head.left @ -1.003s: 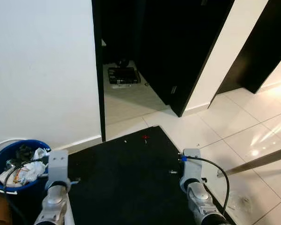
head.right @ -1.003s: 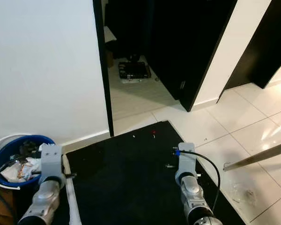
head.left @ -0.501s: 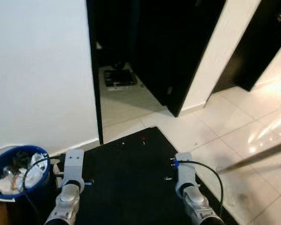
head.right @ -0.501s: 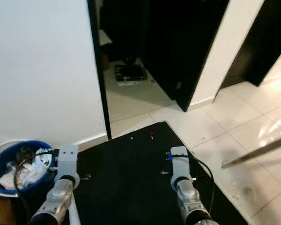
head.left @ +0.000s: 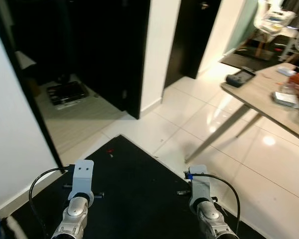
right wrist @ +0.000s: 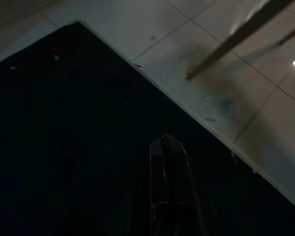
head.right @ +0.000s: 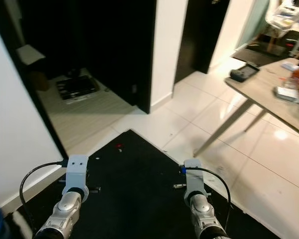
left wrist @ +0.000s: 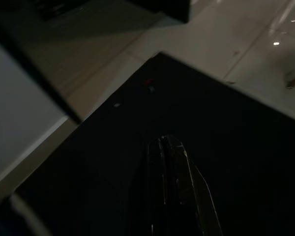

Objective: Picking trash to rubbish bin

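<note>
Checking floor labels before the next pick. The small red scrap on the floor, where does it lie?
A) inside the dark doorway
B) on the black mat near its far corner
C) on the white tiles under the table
B: the red scrap lies on the black mat, just inside the mat's far corner.

Head views: evenly lit and fairly sharp, with slight softness toward the edges. The tiled floor (head.left: 224, 124) is glossy and carries a bright glare spot beneath the table (head.left: 269, 99). The doorways (head.left: 89, 45) are unlit and near black. The mat (head.left: 134, 189) reads as flat black without texture. Wrist views: dim and grainy, and the fingers (left wrist: 169, 162) barely separate from the mat.
</note>
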`<state>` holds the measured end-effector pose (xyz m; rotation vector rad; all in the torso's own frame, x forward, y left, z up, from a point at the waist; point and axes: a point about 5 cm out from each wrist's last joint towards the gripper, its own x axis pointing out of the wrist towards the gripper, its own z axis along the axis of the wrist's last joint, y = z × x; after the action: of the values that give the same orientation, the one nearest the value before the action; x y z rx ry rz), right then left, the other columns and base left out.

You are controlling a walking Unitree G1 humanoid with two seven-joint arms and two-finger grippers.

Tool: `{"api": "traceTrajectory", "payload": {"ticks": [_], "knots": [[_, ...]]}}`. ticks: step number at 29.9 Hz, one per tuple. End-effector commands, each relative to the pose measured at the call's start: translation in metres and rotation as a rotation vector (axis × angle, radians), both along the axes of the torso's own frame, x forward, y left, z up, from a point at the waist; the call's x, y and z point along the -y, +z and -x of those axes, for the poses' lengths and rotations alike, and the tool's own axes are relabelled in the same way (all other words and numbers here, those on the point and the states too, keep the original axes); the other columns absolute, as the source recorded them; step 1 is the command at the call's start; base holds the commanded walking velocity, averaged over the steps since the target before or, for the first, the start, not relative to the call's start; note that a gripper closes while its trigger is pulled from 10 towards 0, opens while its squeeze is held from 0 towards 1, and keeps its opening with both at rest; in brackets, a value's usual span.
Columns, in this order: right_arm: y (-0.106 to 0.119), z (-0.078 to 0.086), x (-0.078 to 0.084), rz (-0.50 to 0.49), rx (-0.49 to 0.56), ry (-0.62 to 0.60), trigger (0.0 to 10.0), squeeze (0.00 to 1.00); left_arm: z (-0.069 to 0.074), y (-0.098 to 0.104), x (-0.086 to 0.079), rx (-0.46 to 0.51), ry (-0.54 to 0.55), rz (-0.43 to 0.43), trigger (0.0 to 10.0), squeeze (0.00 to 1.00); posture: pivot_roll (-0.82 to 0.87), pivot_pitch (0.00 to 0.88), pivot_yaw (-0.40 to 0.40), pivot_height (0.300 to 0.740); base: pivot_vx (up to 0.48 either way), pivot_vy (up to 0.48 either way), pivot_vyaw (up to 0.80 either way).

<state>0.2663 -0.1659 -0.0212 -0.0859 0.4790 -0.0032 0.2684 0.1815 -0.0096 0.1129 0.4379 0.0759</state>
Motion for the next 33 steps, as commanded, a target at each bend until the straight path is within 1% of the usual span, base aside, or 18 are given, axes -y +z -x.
{"api": "traceTrajectory", "payload": {"ticks": [1,3,4,6,13,18,26,33], "knots": [[-0.0013,0.0015,0.0019,-0.006,-0.011,-0.014,10.0,0.0,0.0003,0.0006,0.0038,0.009,-0.005,0.026,10.0,0.0,0.01,0.0,-0.054,0.74,0.0,0.0,-0.8],[-0.0015,0.0018,0.0025,-0.006,-0.012,-0.015,10.0,0.0,0.001,0.0011,0.0045,0.02,-0.014,0.02,10.0,0.0,0.01,0.0,-0.055,0.74,0.0,0.0,-0.8],[-0.0016,0.0019,0.0028,-0.006,-0.013,-0.016,10.0,0.0,0.0018,-0.0001,0.0042,0.011,-0.018,-0.001,10.0,0.0,0.01,0.0,-0.055,0.74,0.0,0.0,-0.8],[-0.0016,0.0019,0.0029,-0.005,-0.014,-0.015,10.0,0.0,0.0026,-0.0013,0.0036,0.005,-0.013,-0.013,10.0,0.0,0.01,0.0,-0.058,0.74,0.0,0.0,-0.8],[-0.0013,0.0016,0.0031,-0.005,-0.014,-0.01,10.0,0.0,0.002,0.0006,0.0022,0.021,-0.001,0.0,10.0,0.0,0.01,0.0,-0.06,0.74,0.0,0.0,-0.8],[-0.0009,0.0008,0.0015,-0.007,-0.013,-0.005,10.0,0.0,0.001,0.0025,-0.0016,0.029,0.018,0.001,10.0,0.0,0.01,0.0,-0.061,0.74,0.0,0.0,-0.8],[-0.0005,0.0,0.0006,-0.011,-0.014,-0.003,10.0,0.0,-0.0007,0.0046,-0.0015,0.042,0.025,0.009,10.0,0.0,0.02,0.0,-0.063,0.74,0.0,0.0,-0.8],[-0.0005,-0.0001,0.0006,-0.013,-0.015,-0.007,10.0,0.0,-0.0005,0.0037,-0.001,0.034,0.028,0.011,10.0,0.0,0.02,0.0,-0.063,0.74,0.0,0.0,-0.8]]}}
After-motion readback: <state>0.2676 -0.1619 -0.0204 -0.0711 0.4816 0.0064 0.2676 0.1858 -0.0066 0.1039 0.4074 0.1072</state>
